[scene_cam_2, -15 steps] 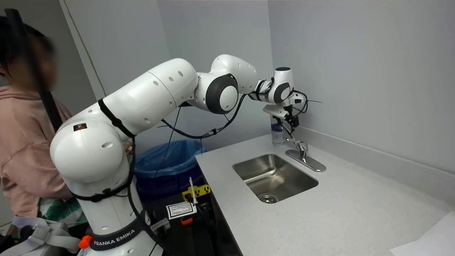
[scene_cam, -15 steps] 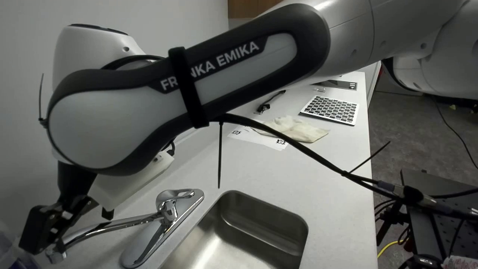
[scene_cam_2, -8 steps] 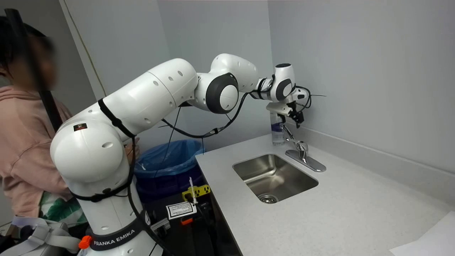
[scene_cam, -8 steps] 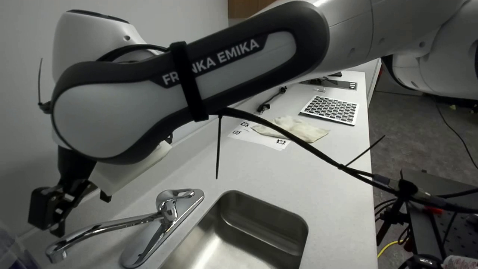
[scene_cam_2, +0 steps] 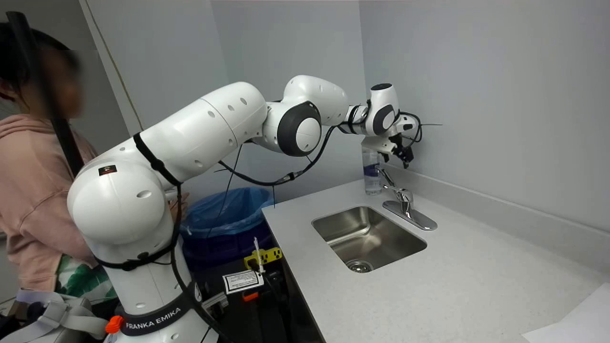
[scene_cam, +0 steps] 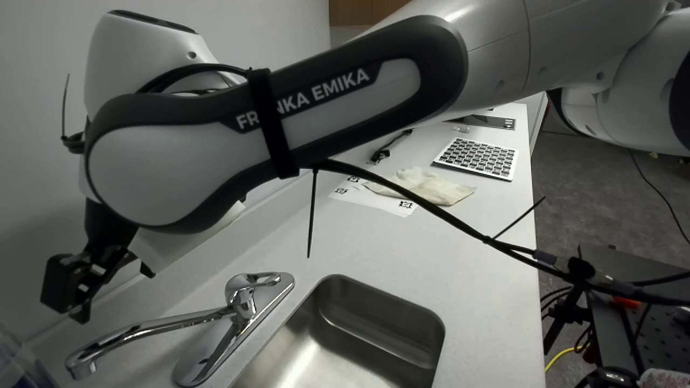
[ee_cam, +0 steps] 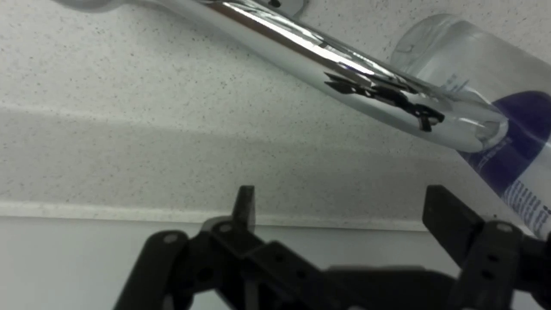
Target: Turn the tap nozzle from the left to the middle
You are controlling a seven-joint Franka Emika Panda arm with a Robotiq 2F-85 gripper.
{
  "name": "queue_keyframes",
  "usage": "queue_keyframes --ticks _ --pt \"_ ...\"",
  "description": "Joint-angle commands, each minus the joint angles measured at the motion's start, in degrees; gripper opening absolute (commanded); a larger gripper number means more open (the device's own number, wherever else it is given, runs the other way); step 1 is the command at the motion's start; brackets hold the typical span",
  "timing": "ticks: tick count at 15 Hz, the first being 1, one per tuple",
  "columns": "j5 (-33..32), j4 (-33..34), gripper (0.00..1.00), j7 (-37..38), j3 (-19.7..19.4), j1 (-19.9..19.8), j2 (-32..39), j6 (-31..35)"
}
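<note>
Chrome nozzle [ee_cam: 327, 64], wrist view's upper half: probably slick, stiff, best gripped near its tip [ee_cam: 471, 133]; pincer [ee_cam: 340, 201] spread, empty.

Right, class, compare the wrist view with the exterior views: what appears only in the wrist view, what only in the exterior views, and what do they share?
Only the wrist view brings out the small print on the bottle.

Only the exterior views show the sink, in both, the cream cloth, in view 1, and the person and the blue-lined bin, in view 2.

All share the open gripper, the tap nozzle, the bottle and the counter.
</note>
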Motion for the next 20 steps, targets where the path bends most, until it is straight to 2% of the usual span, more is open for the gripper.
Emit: queue_keyframes --ticks 1,5,12,16,20 --pt "0.29 4.39 1.00 0.17 0.12 0.50 3.71 -0.15" --pt "1.10 4.46 1.00 -0.31 1.16 0.24 4.72 -1.16" --pt "6.06 -0.14 1.00 -4.35 7.90 -2.01 1.69 -9.17" --pt "6.98 -0.72 1.00 -3.52 9.94 -2.68 0.83 -14.38" --pt "6.96 -1.29 1.00 -2.31 10.91 -3.00 -0.02 -16.02"
